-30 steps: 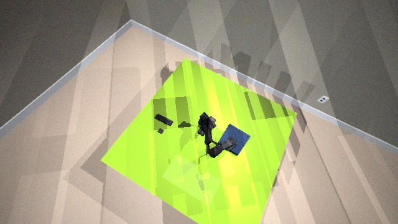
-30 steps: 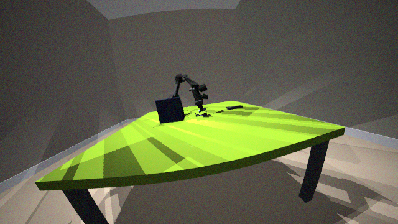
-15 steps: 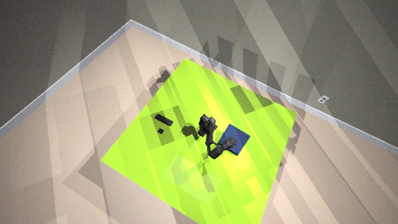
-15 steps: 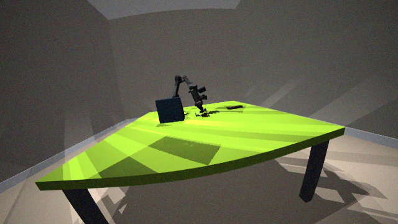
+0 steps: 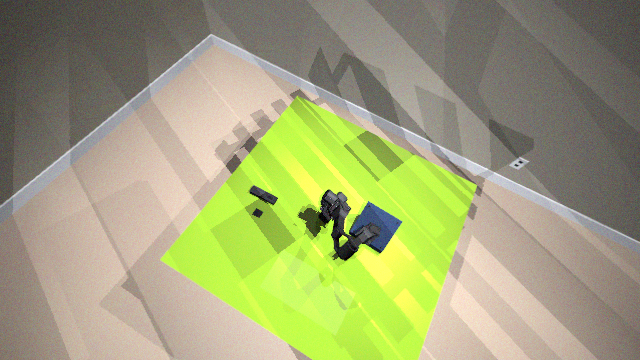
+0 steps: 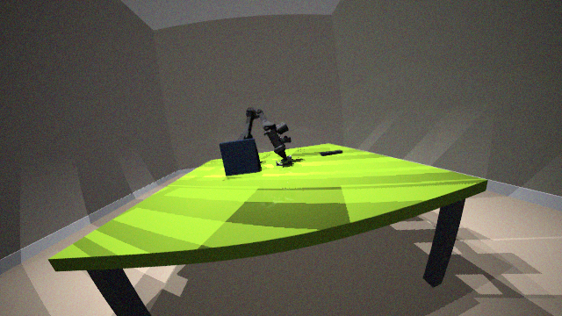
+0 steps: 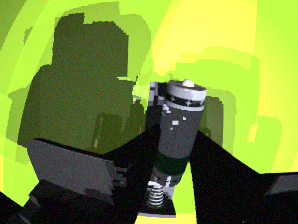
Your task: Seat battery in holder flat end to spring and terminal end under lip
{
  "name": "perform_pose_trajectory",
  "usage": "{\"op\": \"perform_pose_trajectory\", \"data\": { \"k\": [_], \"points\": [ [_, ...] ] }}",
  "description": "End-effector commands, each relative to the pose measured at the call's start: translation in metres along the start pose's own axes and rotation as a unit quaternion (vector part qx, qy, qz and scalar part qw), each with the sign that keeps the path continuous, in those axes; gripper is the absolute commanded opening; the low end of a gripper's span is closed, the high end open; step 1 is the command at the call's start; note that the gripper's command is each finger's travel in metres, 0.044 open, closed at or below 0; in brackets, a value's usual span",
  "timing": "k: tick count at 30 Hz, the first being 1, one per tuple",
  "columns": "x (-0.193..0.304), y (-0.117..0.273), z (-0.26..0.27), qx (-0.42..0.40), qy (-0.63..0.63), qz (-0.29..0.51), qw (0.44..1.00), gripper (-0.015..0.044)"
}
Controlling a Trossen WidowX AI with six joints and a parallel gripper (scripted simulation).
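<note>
Now battery (image 7: 178,129) between fingers.

A bright lime-green table top (image 6: 281,206) stands on dark square legs (image 6: 443,241). On it sits a dark blue box (image 6: 239,156), a flat black bar (image 5: 263,194) and, near that, a small black square piece (image 5: 257,212)

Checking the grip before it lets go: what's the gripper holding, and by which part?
The gripper is shut on the battery, jaws clamping its lower body near the green band, by the spring end; the capped end points away.
</note>
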State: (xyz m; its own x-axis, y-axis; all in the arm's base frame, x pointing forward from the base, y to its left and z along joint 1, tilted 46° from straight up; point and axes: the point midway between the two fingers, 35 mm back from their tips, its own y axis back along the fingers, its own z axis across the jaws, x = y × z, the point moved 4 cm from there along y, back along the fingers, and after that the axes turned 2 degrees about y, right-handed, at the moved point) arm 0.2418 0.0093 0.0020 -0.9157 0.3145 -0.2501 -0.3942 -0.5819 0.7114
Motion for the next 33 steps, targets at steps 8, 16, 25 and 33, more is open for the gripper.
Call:
{"op": "perform_pose_trajectory", "data": {
  "k": [8, 16, 25, 33],
  "points": [
    [0.007, -0.001, 0.002, 0.004, -0.003, -0.032, 0.999, 0.0074],
    [0.012, -0.001, 0.004, 0.004, -0.006, -0.056, 0.998, 0.0074],
    [0.016, -0.001, 0.005, 0.004, -0.007, -0.063, 0.998, 0.0074],
    [0.023, 0.001, 0.005, 0.003, -0.007, -0.063, 0.998, 0.0074]
  ]
}}
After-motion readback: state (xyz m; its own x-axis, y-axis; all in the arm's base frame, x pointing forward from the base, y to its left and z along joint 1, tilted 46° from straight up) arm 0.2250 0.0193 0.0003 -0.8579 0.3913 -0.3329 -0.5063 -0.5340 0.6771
